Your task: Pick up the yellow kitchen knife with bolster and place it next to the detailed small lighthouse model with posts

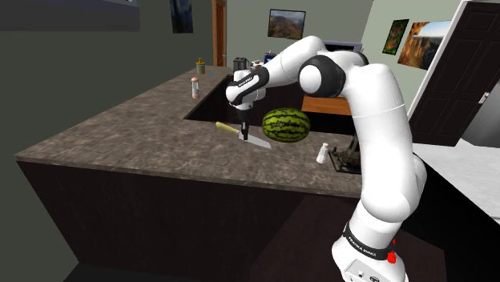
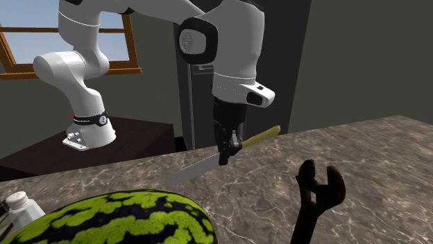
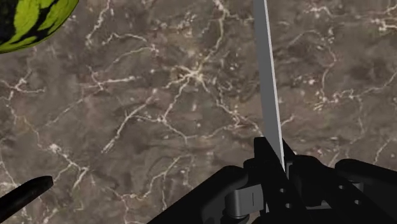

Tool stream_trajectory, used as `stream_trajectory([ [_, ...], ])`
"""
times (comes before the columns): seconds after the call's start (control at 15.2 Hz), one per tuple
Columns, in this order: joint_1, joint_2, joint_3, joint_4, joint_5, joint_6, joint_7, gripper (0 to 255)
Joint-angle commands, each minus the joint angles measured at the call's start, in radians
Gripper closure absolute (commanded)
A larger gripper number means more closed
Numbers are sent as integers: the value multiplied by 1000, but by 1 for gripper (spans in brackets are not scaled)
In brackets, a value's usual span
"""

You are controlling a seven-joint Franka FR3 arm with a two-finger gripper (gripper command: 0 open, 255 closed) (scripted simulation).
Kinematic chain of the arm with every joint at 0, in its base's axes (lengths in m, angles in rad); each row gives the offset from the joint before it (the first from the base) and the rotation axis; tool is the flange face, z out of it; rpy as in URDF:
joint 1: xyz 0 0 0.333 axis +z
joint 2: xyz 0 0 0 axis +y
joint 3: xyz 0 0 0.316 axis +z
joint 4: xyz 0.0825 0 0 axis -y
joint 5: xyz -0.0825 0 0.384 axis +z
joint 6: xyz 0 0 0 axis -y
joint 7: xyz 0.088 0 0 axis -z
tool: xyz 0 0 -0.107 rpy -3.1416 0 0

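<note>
Clamping the knife (image 1: 227, 126) where blade meets handle, the jaws hang over the middle of the worktop (image 1: 144, 140) in the shoulder view. Long axis diagonal: yellow handle toward the far edge, grey blade tip toward the near edge. One knife. One watermelon (image 1: 286, 125), oval, striped dark and light green, just beside the blade. One small white bottle (image 1: 323, 153) farther along, near the white arm (image 1: 377, 120). Two small containers (image 1: 195, 86) toward the far corner. Worktop is dark brown stone with pale veins.

Second exterior view: knife (image 2: 198, 167) slanted, handle end raised, tapering blade pointing down toward the watermelon (image 2: 111, 216). Handle slim and rounded; blade flat, pale grey. Whether the tip touches the worktop (image 2: 375, 152): cannot tell. One black wrench-shaped tool (image 2: 316, 194), forked head, upright on the handle's side. Small white bottle (image 2: 17, 204), capped, close beside the melon.

Wrist view: knife (image 3: 270, 95) runs straight away from the jaws, blade thin, pinched between them. Veined stone of the worktop (image 3: 159, 114) beneath. Watermelon (image 3: 25, 19) rind well apart from the blade.
</note>
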Motion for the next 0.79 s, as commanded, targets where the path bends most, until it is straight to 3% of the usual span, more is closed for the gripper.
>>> stream_trajectory([
  [0.0,1,-8,-1,17,-2,-26,1,255],
  [0.73,3,-63,-6,85,-11,-147,1,255],
])
